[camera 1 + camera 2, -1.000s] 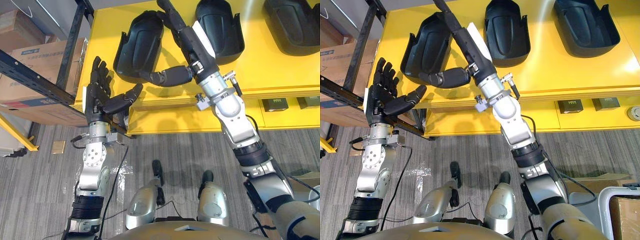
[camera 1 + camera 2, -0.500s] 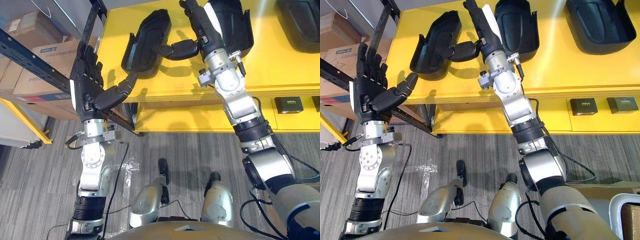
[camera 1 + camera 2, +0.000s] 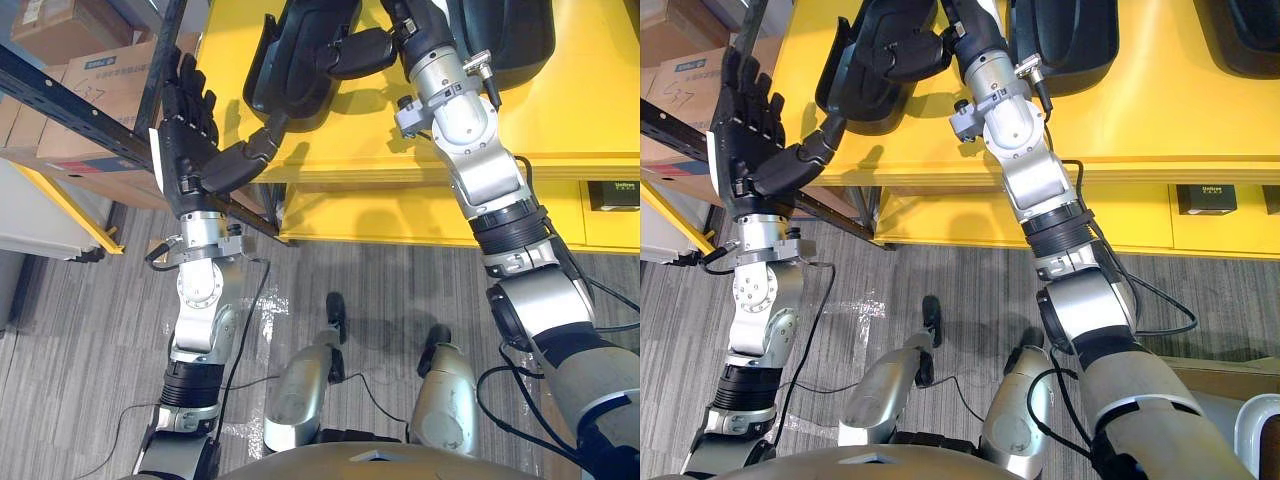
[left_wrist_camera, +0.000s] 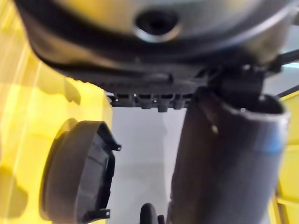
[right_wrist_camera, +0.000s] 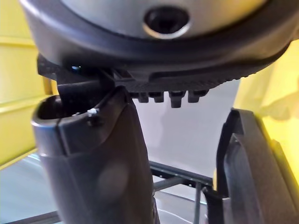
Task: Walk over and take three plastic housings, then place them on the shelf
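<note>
At the bench's [image 3: 570, 130] left edge, the right hand [image 3: 415, 30] thumbs a tilted housing [image 3: 295, 55], its grip impossible to tell. The left hand [image 3: 190, 150] is spread wide, apparently to receive it.

Silver-grey segmented arms with black elbow bands and round bolted wrist joints carry a dark left hand [image 3: 188, 150] and right hand [image 3: 412, 30], both white-edged
</note>
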Robot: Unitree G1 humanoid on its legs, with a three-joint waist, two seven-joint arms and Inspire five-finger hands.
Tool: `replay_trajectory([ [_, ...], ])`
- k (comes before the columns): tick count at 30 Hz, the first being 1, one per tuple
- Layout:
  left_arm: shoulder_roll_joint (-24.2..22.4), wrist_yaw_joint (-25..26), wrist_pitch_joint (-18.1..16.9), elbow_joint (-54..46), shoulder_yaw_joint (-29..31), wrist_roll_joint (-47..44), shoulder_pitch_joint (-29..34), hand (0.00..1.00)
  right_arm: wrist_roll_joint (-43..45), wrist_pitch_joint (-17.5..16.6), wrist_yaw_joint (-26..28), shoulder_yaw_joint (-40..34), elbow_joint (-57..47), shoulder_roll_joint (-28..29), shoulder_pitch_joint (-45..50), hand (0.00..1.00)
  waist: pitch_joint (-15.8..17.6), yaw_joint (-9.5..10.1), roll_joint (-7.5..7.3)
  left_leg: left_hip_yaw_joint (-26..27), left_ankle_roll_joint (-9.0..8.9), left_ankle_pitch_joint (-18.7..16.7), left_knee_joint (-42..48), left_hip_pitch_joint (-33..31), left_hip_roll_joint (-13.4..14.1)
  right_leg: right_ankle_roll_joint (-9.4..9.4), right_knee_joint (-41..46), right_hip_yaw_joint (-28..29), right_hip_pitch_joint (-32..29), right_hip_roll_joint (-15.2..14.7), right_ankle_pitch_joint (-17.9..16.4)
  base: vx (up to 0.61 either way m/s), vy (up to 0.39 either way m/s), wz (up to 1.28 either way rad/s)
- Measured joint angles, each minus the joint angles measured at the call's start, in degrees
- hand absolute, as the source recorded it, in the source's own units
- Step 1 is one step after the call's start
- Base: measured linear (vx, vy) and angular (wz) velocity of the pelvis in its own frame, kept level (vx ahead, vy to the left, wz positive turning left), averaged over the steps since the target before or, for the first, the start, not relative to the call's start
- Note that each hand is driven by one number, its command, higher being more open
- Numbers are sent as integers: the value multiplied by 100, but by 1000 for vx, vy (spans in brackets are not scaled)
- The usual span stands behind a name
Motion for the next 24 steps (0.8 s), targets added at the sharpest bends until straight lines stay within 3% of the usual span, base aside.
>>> replay_trajectory([
  [6, 0, 6, 23, 132, -61, -2, -289, 100, -7, 350, 34, 143, 455, 8, -160, 100, 47, 60, -51, 3, 22, -86, 185, -123, 33, -23, 38, 14, -67, 2, -29, -2, -51, -1],
  [12, -53, 168, 30, 132, -87, 8, -339, 100, -10, 466, 82, 144, 635, 14, -306, 100, 59, 105, -51, 3, 40, -72, 206, -128, 40, -15, 47, 18, -68, -1, -24, 13, -45, -1],
  [15, -101, 332, 32, 132, -86, 14, -370, 100, -9, 470, 195, 144, 647, 5, -455, 100, 202, 109, -41, -3, 28, -90, 263, -115, 60, -25, 58, 11, -31, 4, -32, -9, -43, -1],
  [24, -127, 832, 31, 127, 62, 29, -381, 100, -5, 388, 264, 258, 1155, -5, -486, 100, 209, 159, -44, -109, 28, -91, 285, -116, 97, -33, 20, -121, 82, 41, -34, -14, -45, 5],
])
